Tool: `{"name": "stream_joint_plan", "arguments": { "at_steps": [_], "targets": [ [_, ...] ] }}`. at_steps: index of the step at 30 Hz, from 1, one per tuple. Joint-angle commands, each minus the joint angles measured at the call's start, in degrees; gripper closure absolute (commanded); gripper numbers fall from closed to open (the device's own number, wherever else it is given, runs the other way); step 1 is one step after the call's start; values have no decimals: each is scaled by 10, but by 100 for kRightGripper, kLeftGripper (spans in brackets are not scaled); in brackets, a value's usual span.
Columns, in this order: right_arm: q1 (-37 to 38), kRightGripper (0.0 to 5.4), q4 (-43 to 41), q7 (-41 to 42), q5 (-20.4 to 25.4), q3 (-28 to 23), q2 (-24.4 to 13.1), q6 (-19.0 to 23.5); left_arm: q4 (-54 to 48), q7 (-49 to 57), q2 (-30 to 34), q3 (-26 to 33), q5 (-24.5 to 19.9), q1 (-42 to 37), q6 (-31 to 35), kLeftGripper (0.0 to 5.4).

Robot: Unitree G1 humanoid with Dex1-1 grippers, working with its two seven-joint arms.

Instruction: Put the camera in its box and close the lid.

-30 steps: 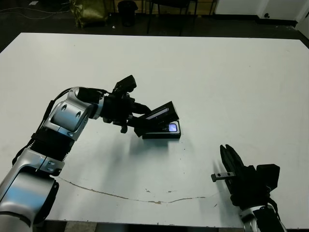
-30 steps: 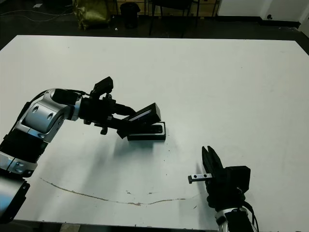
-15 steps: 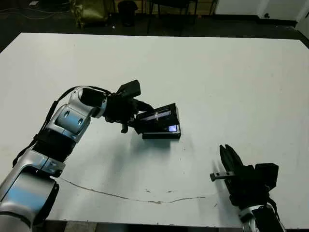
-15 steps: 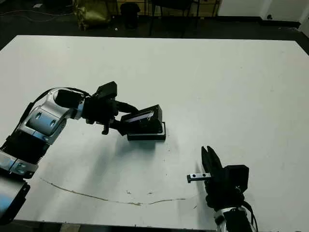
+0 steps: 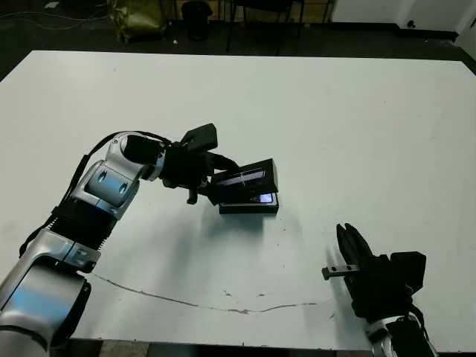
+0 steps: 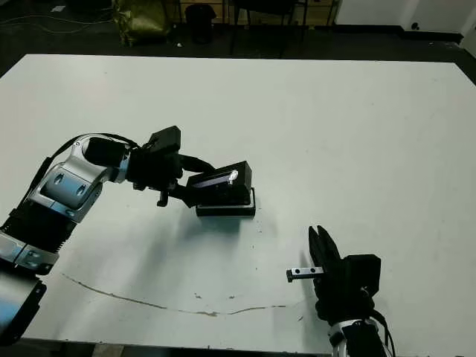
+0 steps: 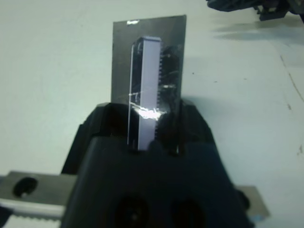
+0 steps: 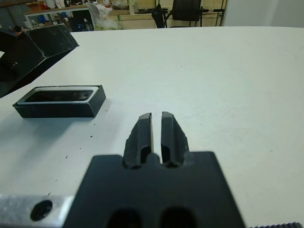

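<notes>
The box (image 5: 249,207), a shallow black tray with a white lining, lies near the table's middle. The camera (image 5: 262,198) rests inside it, its bluish patch showing at the right end. My left gripper (image 5: 216,183) is shut on the lid (image 5: 250,175), gripping its left end. It holds the lid a little above the box, tilted with its right end higher. In the left wrist view the lid (image 7: 152,66) shows its broad printed face between my fingers. My right gripper (image 5: 348,242) hovers near the front right edge, shut on nothing, well apart from the box (image 8: 59,101).
A thin dark crack line (image 5: 193,301) runs across the table near its front edge. Beyond the far edge stand chair legs (image 5: 264,15) and a yellowish bag (image 5: 137,18) on a dark floor.
My left gripper has swung the lid from a steep tilt down to a flatter pose just over the box, covering more of the camera. The right gripper has barely shifted.
</notes>
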Motion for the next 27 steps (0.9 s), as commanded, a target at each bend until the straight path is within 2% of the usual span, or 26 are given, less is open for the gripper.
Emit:
{"name": "stream_joint_plan", "arguments": {
  "at_steps": [1,6,8,11,13,17,21,24,27],
  "targets": [
    [24,540,14,6,12,-6,10,-8,9,-3,5,-5,10,8,-1,345],
    [27,540,2,-4,9,-3,12,8,16,2,2,-7,19,10,-18,345],
    [22,540,20,0,9,-7,12,-6,22,0,0,-7,19,9,-17,345],
    [23,540,16,1,10,-7,10,0,31,1,-2,-8,23,8,-26,345],
    [25,540,4,-6,5,-5,9,17,36,2,-3,-8,23,7,-30,345],
    [22,540,23,14,29,-11,14,-13,44,7,-8,-7,25,8,-37,345],
    [22,540,20,-2,11,-10,12,7,49,10,-12,-9,32,9,-42,345],
    [24,540,6,-9,16,-9,14,30,50,12,-17,-10,33,11,-41,345],
    [26,540,2,-7,19,-9,14,27,52,13,-22,-9,33,13,-40,345]
  ]
}}
